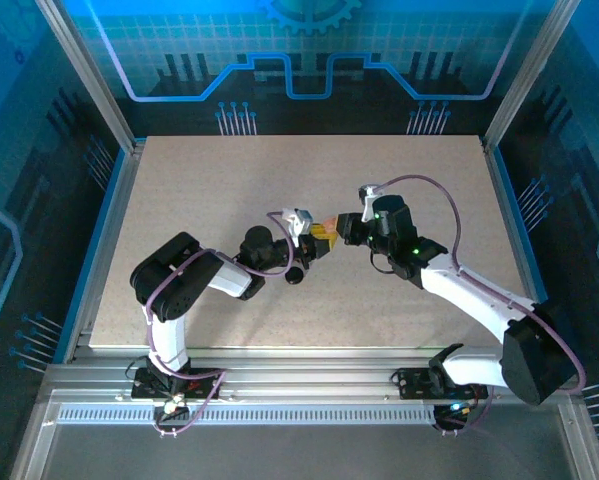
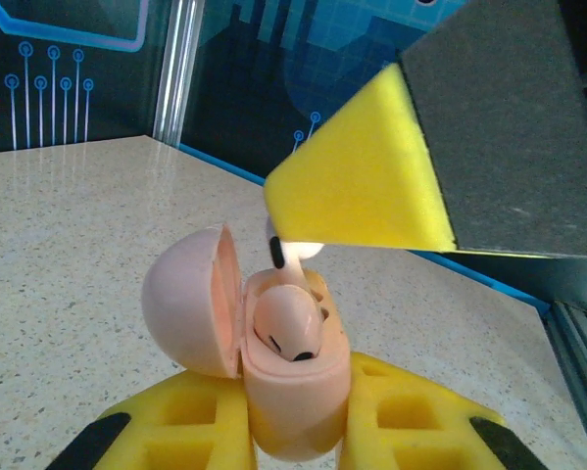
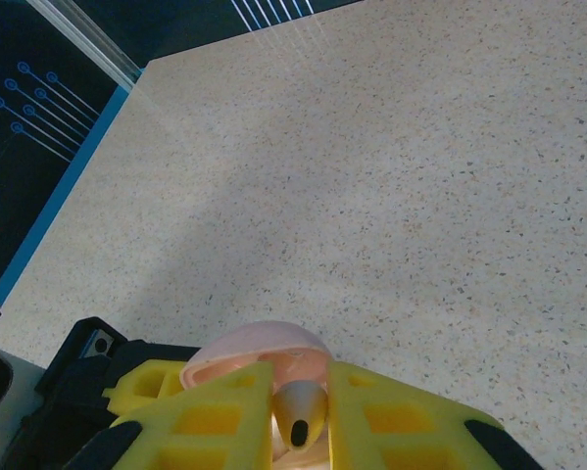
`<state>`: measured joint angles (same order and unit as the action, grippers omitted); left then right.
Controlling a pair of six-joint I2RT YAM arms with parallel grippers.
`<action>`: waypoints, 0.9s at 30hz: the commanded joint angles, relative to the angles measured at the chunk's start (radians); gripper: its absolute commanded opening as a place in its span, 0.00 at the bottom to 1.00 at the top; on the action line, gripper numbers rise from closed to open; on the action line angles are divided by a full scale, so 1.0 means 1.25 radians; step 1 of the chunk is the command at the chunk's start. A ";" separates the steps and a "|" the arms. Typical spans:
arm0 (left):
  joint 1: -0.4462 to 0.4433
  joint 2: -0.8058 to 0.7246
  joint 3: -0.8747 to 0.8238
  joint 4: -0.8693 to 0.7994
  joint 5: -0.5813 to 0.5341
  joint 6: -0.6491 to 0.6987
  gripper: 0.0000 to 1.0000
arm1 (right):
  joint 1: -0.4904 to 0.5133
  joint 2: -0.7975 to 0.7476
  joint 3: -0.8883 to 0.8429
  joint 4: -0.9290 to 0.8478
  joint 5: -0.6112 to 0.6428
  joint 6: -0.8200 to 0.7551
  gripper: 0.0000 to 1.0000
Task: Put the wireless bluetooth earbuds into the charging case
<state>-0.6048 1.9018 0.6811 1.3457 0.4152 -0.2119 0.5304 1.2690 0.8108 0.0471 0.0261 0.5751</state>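
Speckled beige worktop (image 1: pixel 179 190) lies bare from its blue-trimmed left edge to the left arm (image 1: pixel 184 285), whose elbow folds over the near-left quarter, well apart from that edge. A small black round shape shows right by that arm's wrist, towards the near edge; whether it touches the arm or is part of it cannot be told. The left claw (image 2: pixel 298 426) reaches to about the middle of the worktop, and its yellow fingers (image 2: pixel 190 421) are clamped on the lower half of the pink case (image 2: pixel 293 392), which it holds up off the surface. The lid (image 2: pixel 190 299) stands open, hinged to the left in the left wrist view. One pink earbud (image 2: pixel 288 328) lies seated in a well of the case. The right claw (image 3: pixel 298 436) meets the left tip to tip from the right, and its fingers are closed on a second earbud (image 3: pixel 298 421), held just above the open mouth of the case. Whether this one touches the case cannot be told. The right arm (image 1: pixel 479 300) stretches back to the near-right corner, passing close to the near edge. The far half of the worktop is open right across to the far edge and both far corners. A broad bare strip also runs along the right edge beyond the right arm.
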 commanded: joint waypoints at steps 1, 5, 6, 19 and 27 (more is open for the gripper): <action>0.007 0.000 0.015 0.045 0.005 -0.010 0.13 | 0.016 -0.017 -0.018 0.013 -0.006 -0.015 0.20; 0.008 0.000 0.016 0.044 0.006 -0.010 0.13 | 0.016 -0.015 -0.021 0.018 -0.021 -0.017 0.23; 0.009 -0.001 0.016 0.045 0.007 -0.010 0.13 | 0.016 -0.014 -0.020 0.018 -0.022 -0.017 0.23; 0.008 -0.016 0.003 0.041 0.012 0.001 0.13 | 0.016 -0.047 0.005 -0.001 -0.021 -0.037 0.44; 0.008 -0.024 0.001 0.044 0.026 0.011 0.12 | 0.005 -0.101 0.004 -0.012 -0.062 -0.047 0.46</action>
<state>-0.6003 1.9018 0.6811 1.3457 0.4164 -0.2108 0.5343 1.1671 0.8005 0.0441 -0.0196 0.5304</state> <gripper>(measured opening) 0.191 0.463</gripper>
